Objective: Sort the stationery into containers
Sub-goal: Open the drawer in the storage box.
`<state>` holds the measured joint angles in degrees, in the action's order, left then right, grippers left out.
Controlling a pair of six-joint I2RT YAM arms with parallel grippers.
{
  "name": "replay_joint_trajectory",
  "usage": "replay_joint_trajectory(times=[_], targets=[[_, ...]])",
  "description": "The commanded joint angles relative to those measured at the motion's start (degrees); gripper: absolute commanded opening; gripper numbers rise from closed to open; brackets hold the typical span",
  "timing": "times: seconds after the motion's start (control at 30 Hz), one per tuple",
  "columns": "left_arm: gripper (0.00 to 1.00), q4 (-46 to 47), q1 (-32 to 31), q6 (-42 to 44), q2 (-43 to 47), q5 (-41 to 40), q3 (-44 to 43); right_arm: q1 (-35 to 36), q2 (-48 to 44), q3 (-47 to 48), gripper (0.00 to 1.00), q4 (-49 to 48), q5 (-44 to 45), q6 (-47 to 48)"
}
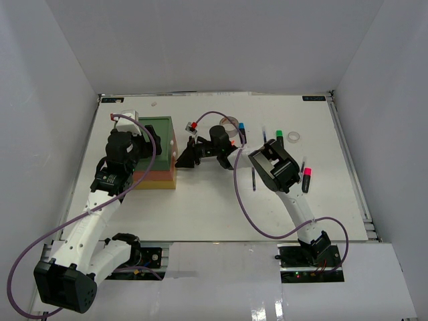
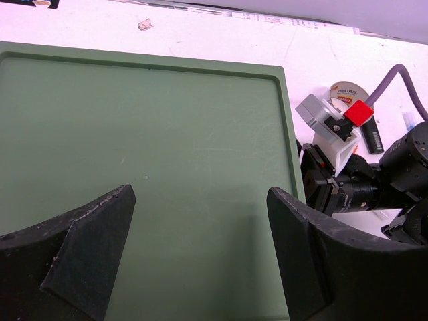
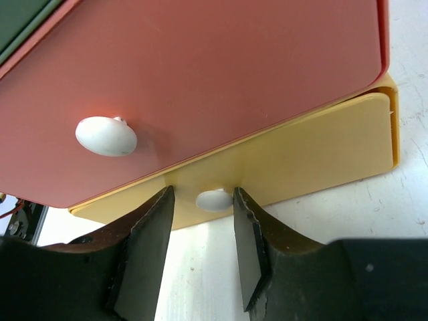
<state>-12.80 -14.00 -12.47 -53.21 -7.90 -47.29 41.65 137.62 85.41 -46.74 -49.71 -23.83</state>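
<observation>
The drawer stack [image 1: 160, 134] stands left of centre, with green, red-orange and yellow tiers. My left gripper [image 1: 142, 148] hangs open and empty just above its green top [image 2: 147, 134], as the left wrist view [image 2: 200, 195] shows. My right gripper [image 1: 180, 159] is at the stack's front. In the right wrist view [image 3: 202, 194] its jaws stand open either side of the yellow drawer's [image 3: 321, 154] white knob [image 3: 214, 199], and the right finger touches it. The red drawer [image 3: 200, 73] above is shut. A grey tape roll [image 1: 229, 124], blue-capped highlighter [image 1: 241, 128], green-capped highlighter [image 1: 279, 136] and clear tape ring [image 1: 292, 138] lie behind my right arm.
A pink-capped marker [image 1: 307, 179] and a thin pen [image 1: 254, 179] lie on the white table beside my right arm. The red drawer has its own white knob [image 3: 105, 136]. White walls enclose the table on three sides.
</observation>
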Motion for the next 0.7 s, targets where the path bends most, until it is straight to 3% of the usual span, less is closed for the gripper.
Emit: replay_joint_trajectory(times=[0.0,0.17,0.5,0.67], targets=[[0.9,-0.91,-0.06,-0.1,-0.58,1.31,0.88,-0.16,-0.6,2.13,0.44,-2.74,-1.52,-0.42],[0.9,-0.91,-0.06,-0.1,-0.58,1.31,0.88,-0.25,0.01,2.31,0.37,-2.92,-1.7,-0.95],[0.9,-1.09,-0.06,-0.45,-0.67,-0.09,0.97,-0.78,-1.21,0.38,0.08,-3.44,-0.91,-1.39],[0.9,-1.88,-0.06,-0.71,-1.63,-1.33,0.53,-1.66,-2.62,-1.64,0.08,-3.53,-0.74,-1.13]])
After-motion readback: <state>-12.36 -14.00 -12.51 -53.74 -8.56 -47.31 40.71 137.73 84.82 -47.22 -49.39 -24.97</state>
